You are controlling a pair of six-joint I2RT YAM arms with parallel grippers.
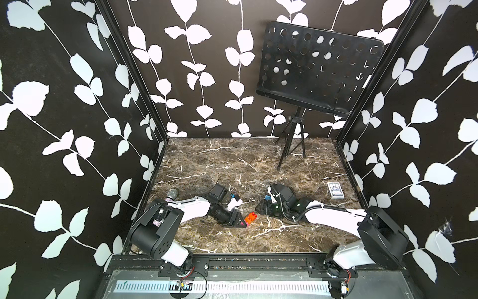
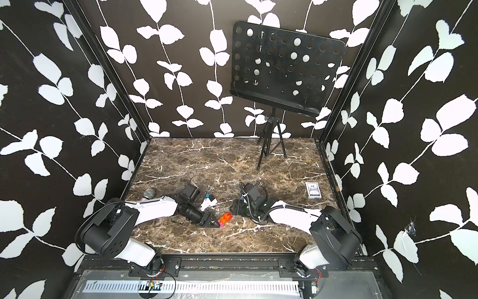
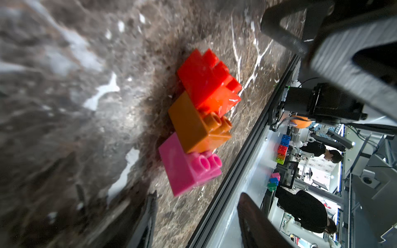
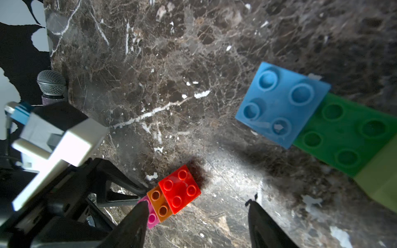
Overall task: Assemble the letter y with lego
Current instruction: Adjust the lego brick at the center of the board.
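Red-orange-pink stem lies apart from blue-topped green crossbar.

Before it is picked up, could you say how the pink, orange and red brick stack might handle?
The brick stack looks like hard plastic, so probably stiff. Its bricks overlap only halfway, so levering one end might pop a joint. Glossy faces may slip.

Both top views look down from high over the front edge of the bench. Both wrist views sit close to the bench and share the small brick stack.
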